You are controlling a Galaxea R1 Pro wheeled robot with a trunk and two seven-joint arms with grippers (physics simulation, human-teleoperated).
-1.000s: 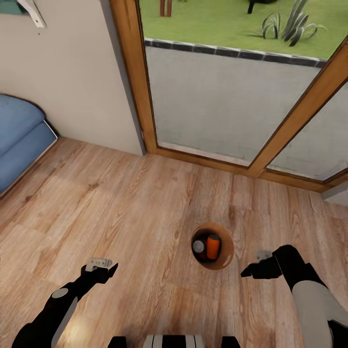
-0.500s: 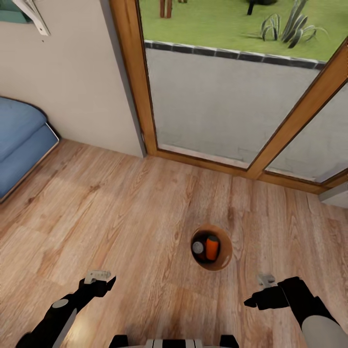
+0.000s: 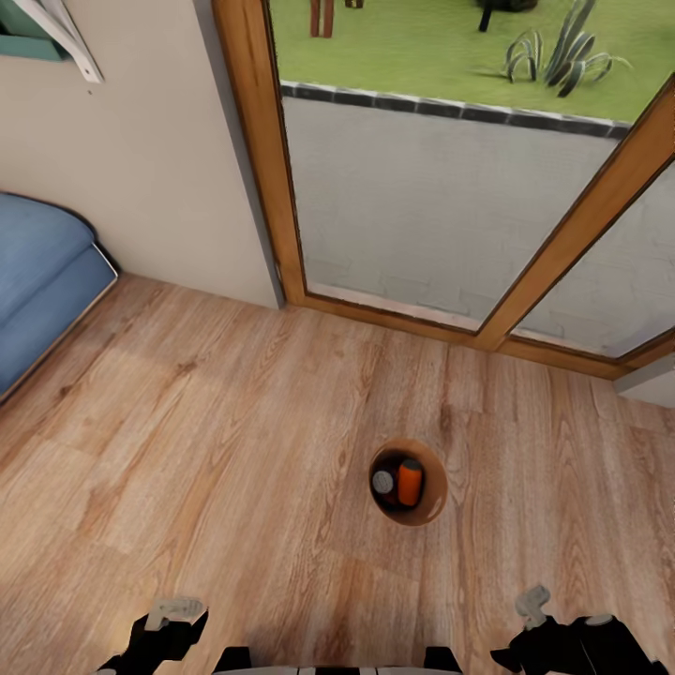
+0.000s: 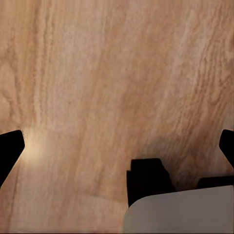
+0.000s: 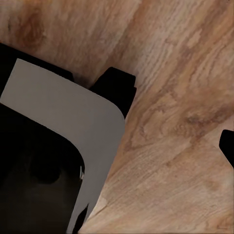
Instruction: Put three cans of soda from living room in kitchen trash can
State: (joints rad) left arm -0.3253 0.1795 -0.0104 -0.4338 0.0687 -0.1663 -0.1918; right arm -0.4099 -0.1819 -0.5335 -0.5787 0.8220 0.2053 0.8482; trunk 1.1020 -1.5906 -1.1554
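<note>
The tash can, a small round copper-brown bin, stands on the wood floor in the head view, a little ahead of me and right of centre. Inside it an orange can of soda stands beside a dark can with a silver top. My left gripper and right gripper sit low at the near edge of that view, well short of the bin. In the left wrist view the left gripper is open over bare floor. One right fingertip shows far out to the side, with nothing held.
A glass door with a wooden frame runs across the far side, with a beige wall to its left. A blue sofa juts in at the far left. My own pale body shows in the right wrist view.
Both arms have drawn back toward my body and dropped to the near edge of the head view. The bin and its cans have stayed put.
</note>
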